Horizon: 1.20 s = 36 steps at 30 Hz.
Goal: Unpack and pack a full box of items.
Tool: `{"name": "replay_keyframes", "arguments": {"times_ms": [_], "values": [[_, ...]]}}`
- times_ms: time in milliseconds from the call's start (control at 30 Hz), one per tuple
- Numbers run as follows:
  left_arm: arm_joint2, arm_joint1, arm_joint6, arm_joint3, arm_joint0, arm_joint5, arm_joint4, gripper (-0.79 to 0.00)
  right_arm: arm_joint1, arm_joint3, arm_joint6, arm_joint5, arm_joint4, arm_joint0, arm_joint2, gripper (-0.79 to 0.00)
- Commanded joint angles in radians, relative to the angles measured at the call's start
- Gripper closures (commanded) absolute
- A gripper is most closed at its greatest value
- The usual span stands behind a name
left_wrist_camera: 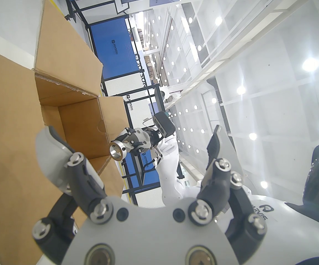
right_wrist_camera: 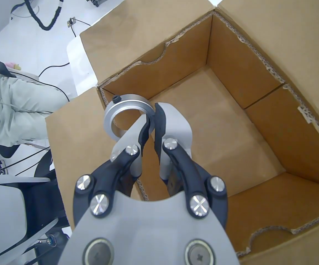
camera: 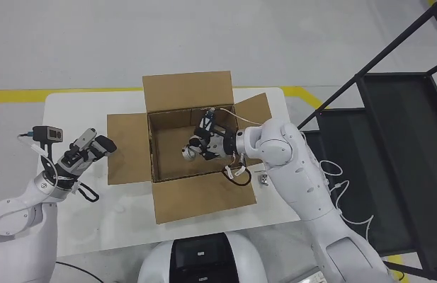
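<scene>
One metal ring (right_wrist_camera: 129, 103) — stiff, slick, likely heavy for its size — is clenched by its rim in the right gripper (right_wrist_camera: 153, 117), over the open box (right_wrist_camera: 231, 56) mid-bench (camera: 76, 106). A rim pinch may let it swivel. Left gripper (camera: 101, 141) is released, near the bench's left edge.

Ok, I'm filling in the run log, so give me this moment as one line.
right gripper: shut on metal ring, over open box | left gripper: open, empty, beside box
</scene>
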Motion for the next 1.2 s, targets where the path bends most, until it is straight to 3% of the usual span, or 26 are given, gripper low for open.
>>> {"name": "replay_keyframes", "arguments": {"times_ms": [0, 600, 733, 967, 1167], "values": [[0.0, 0.0, 0.0, 0.0, 0.0, 0.0, 0.0, -0.785, 0.0, 0.0, 0.0, 0.0, 0.0, 0.0, 0.0, 0.0], [0.0, 0.0, 0.0, 0.0, 0.0, 0.0, 0.0, -0.785, 0.01, -0.022, -0.043, -0.025, -0.008, -0.037, 0.011, 0.0], [0.0, 0.0, 0.0, 0.0, 0.0, 0.0, 0.0, -0.785, 0.038, -0.108, -0.023, -0.084, 0.01, -0.113, 0.083, 0.0], [0.0, 0.0, 0.0, 0.0, 0.0, 0.0, 0.0, -0.785, 0.105, -0.32, -0.027, -0.129, 0.097, -0.338, 0.276, 0.0], [0.0, 0.0, 0.0, 0.0, 0.0, 0.0, 0.0, -0.785, 0.18, -0.332, -0.077, -0.178, 0.162, -0.489, 0.394, 0.0]]}}
